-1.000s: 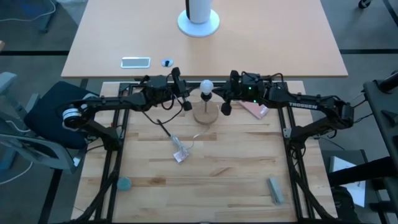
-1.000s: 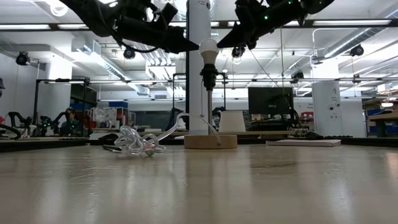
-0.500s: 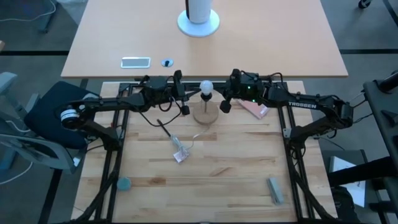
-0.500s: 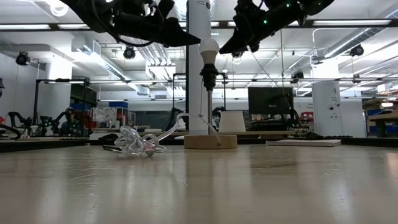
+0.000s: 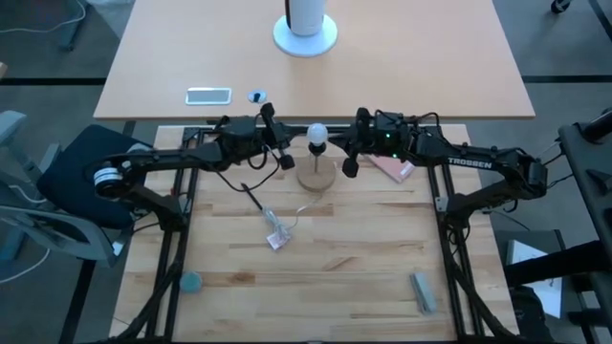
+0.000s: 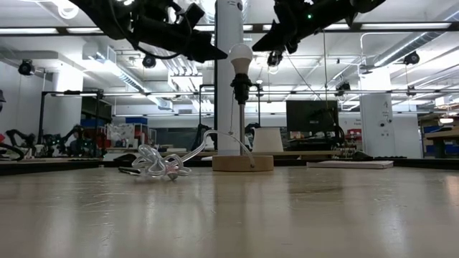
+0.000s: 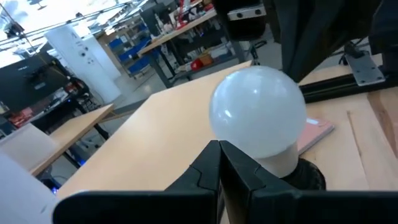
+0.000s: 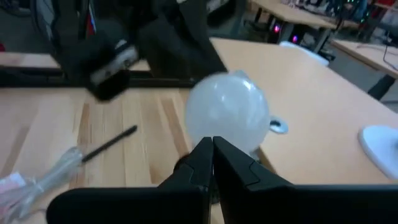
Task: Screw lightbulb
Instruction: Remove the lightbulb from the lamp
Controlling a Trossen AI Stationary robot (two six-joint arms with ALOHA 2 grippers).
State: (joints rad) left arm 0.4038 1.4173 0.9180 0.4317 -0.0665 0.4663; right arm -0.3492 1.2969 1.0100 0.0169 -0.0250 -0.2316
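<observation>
The white frosted lightbulb point(image 5: 316, 133) sits upright by its base in a black socket point(image 6: 240, 87). The socket stands on a thin rod over a round wooden base point(image 6: 242, 163) at the table's far middle. My left gripper point(image 5: 288, 143) is shut and hovers level just left of the bulb, which fills its wrist view point(image 7: 258, 112). My right gripper point(image 5: 345, 143) is shut and hovers level just right of the bulb, also seen in its wrist view point(image 8: 227, 112). In the low view both fingertips end close beside the globe point(image 6: 240, 56), with a small gap in the high view.
A clear plastic packet with a coiled cord point(image 5: 276, 234) lies near the table's middle, in front of the base. A pink flat item point(image 5: 392, 169) lies under my right arm. A teal disc point(image 5: 191, 282) and a grey block point(image 5: 424, 291) lie near the front.
My right gripper dipped a little and has come back up beside the bulb's top. My left gripper rose a little and has come back down, turning slightly about its own axis. The bulb and stand have stayed where they were.
</observation>
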